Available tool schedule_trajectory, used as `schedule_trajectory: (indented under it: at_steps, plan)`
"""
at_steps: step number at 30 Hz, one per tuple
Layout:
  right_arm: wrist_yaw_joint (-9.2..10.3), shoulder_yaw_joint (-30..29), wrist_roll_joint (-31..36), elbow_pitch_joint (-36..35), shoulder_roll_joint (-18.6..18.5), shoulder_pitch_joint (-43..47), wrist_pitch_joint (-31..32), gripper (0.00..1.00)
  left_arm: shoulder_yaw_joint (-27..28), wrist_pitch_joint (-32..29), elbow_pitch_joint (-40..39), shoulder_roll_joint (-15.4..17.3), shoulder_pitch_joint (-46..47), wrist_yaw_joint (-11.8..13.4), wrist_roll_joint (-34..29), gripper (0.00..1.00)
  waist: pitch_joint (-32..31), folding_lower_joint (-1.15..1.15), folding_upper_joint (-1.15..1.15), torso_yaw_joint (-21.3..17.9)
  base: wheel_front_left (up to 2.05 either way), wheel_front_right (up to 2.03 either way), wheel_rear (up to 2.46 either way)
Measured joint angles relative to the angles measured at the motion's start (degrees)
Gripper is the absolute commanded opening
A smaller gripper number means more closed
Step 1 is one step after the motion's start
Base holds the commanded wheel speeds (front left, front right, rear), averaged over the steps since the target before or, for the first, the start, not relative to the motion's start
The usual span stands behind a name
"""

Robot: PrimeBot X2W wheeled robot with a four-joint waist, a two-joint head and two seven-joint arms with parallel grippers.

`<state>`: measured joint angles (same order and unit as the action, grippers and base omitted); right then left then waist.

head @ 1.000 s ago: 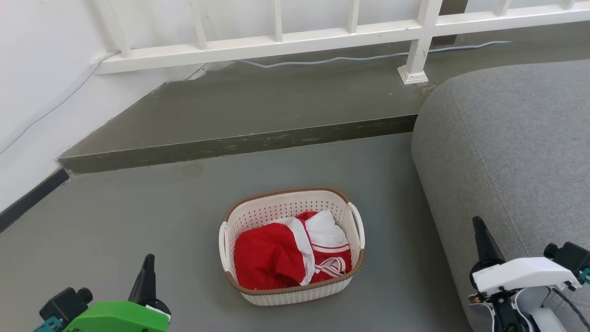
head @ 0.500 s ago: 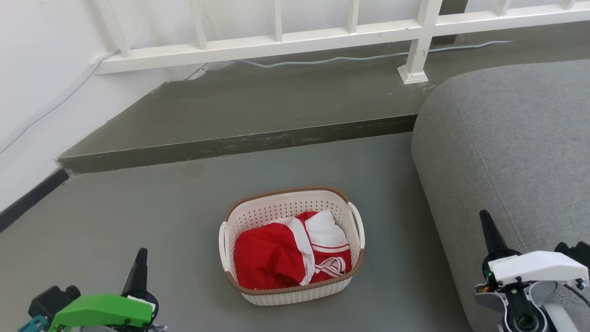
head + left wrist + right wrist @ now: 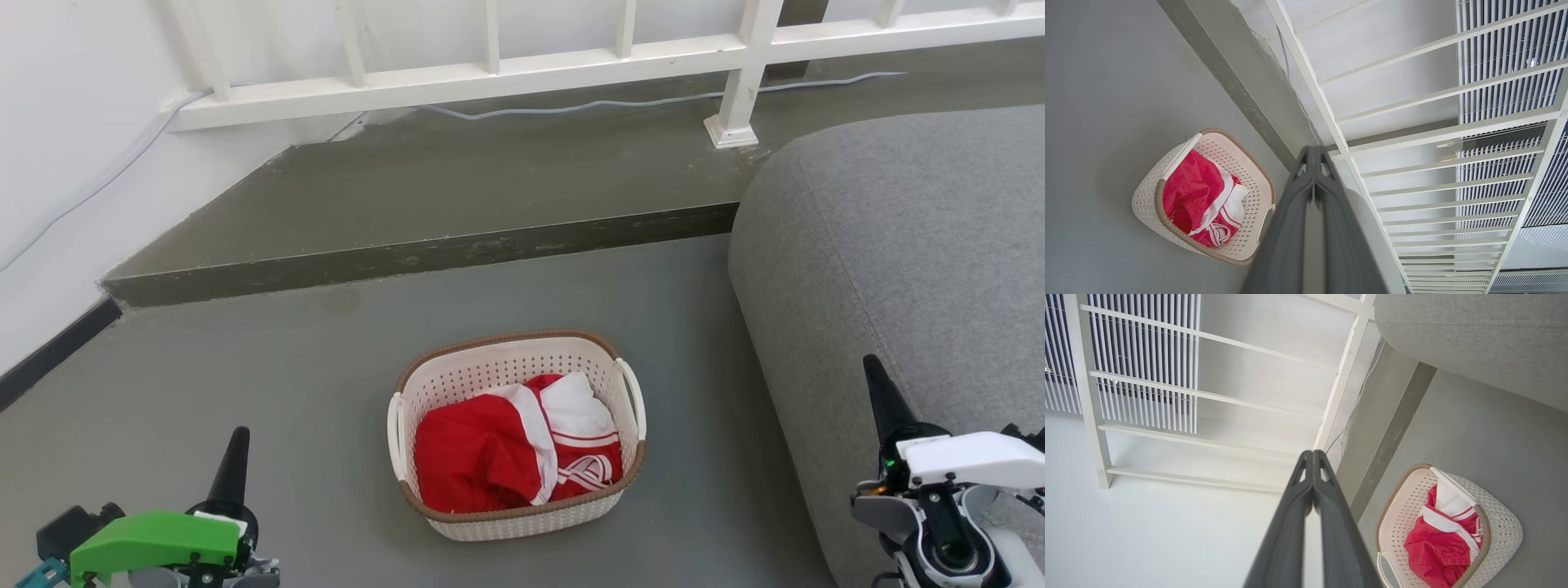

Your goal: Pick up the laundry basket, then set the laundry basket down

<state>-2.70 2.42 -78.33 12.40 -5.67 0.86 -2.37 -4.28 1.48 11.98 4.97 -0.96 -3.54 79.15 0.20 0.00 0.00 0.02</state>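
The laundry basket [image 3: 490,371], cream-white and perforated with a brown rim, stands on the grey floor with a red-and-white garment [image 3: 514,445] inside; it also appears in the left wrist view [image 3: 1249,196] and the right wrist view [image 3: 1502,526]. My left gripper [image 3: 237,441] is at the lower left, well left of the basket, fingers pressed together and empty [image 3: 1313,152]. My right gripper [image 3: 872,367] is at the lower right over the sofa edge, likewise shut and empty [image 3: 1312,455]. Neither touches the basket.
A grey sofa [image 3: 914,245] rises right of the basket. Behind the basket is a raised concrete step [image 3: 424,257], then a white railing [image 3: 506,77] with a cable along its foot. A white wall [image 3: 65,147] stands at the left.
Both grippers have drifted outward, away from the basket: the left one left and slightly up, the right one right and slightly up. The basket has not moved.
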Motion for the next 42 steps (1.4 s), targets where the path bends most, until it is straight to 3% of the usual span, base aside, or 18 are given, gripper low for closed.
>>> schedule_trajectory:
  at_steps: [23,42]
  plan:
    - [-3.35,-3.8,-17.8,1.6,-0.3,-3.1,3.5,0.0,3.4,-3.5,2.3,0.1,2.8,-2.6,16.6,0.0,0.0,0.0,0.0,0.0,0.0,0.0,0.0]
    - [-3.8,-4.0,-18.1,2.3,-0.3,-3.3,3.5,0.0,3.7,-3.5,2.9,0.1,3.4,-3.0,16.8,0.0,0.0,0.0,0.0,0.0,0.0,0.0,0.0]
